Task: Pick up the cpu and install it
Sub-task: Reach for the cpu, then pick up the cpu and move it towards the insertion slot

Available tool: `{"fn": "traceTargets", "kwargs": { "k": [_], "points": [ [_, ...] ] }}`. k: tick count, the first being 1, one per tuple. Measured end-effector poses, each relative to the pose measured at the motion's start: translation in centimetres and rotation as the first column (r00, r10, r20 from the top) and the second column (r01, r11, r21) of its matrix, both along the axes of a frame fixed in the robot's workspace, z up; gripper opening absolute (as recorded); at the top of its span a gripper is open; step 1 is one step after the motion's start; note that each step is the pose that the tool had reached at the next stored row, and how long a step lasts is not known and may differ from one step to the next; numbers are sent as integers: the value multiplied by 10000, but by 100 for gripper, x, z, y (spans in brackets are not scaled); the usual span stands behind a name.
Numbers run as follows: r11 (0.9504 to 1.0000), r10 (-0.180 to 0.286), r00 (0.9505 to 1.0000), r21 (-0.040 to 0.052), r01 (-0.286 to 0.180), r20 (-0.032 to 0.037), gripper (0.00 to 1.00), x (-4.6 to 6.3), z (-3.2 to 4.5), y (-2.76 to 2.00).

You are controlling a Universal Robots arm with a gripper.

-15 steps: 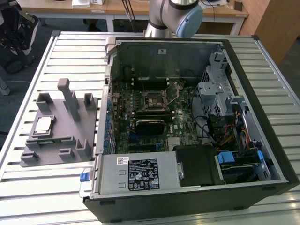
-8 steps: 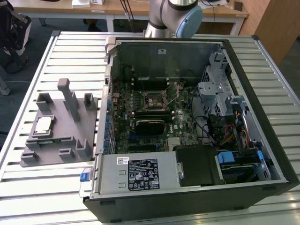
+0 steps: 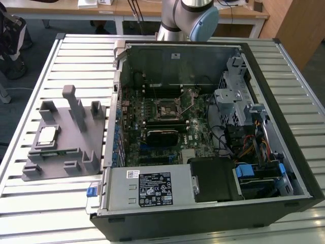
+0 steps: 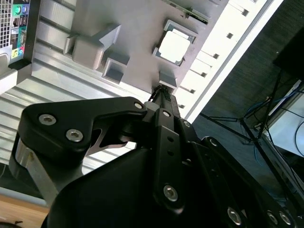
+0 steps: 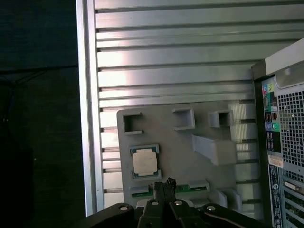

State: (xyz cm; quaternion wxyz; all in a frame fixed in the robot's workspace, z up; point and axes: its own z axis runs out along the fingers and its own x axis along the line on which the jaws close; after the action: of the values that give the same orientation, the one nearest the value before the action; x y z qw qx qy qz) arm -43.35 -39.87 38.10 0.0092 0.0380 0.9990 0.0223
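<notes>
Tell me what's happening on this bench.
A robot arm is set to move the cpu into an open computer case. The cpu lies in its pocket on the grey fixture plate, at the exterior view's left of the case, not yet picked up. In the first wrist view the gripper hangs above the plate near the cpu, shut and holding nothing. The motherboard socket looks unfilled.

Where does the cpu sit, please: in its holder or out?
In: the cpu lies flat inside its framed holder on the grey fixture, with nothing gripping it.
</notes>
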Motion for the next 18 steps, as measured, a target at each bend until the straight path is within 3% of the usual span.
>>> {"fn": "traceTargets", "kwargs": {
  "k": [8,14,18],
  "points": [
    [10000,0,10000,0,0,-11,11,-173,-23,4],
    [10000,0,10000,-4,0,-79,11,-190,-74,4],
    [9999,-1,9999,-105,0,-125,11,-189,-110,4]
  ]
}}
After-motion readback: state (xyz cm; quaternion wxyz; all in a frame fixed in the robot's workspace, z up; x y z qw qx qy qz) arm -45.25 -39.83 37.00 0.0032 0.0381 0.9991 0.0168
